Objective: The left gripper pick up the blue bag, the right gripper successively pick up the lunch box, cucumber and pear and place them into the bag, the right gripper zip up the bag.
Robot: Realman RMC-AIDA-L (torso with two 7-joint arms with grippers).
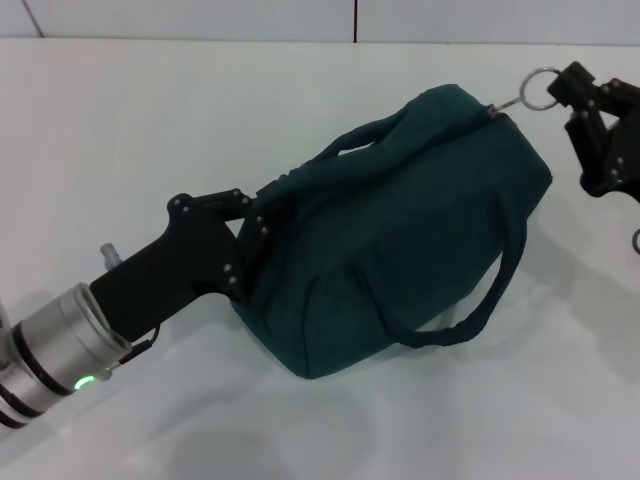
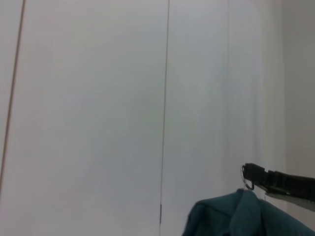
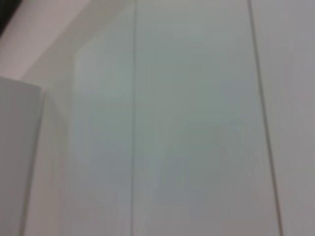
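The dark teal blue bag (image 1: 410, 220) hangs tilted above the white table, its mouth closed and both loop handles hanging loose. My left gripper (image 1: 252, 238) is shut on the fabric at the bag's left end. At the upper right, my right gripper (image 1: 562, 88) is shut on the metal ring of the zipper pull (image 1: 541, 88) at the bag's far end. In the left wrist view the blue bag (image 2: 246, 216) shows at the lower edge, with the right gripper (image 2: 255, 175) just above it. The lunch box, cucumber and pear are out of view.
The white table (image 1: 150, 130) spreads under and around the bag. A pale panelled wall with vertical seams (image 2: 165, 98) stands behind. The right wrist view shows only that wall (image 3: 187, 123).
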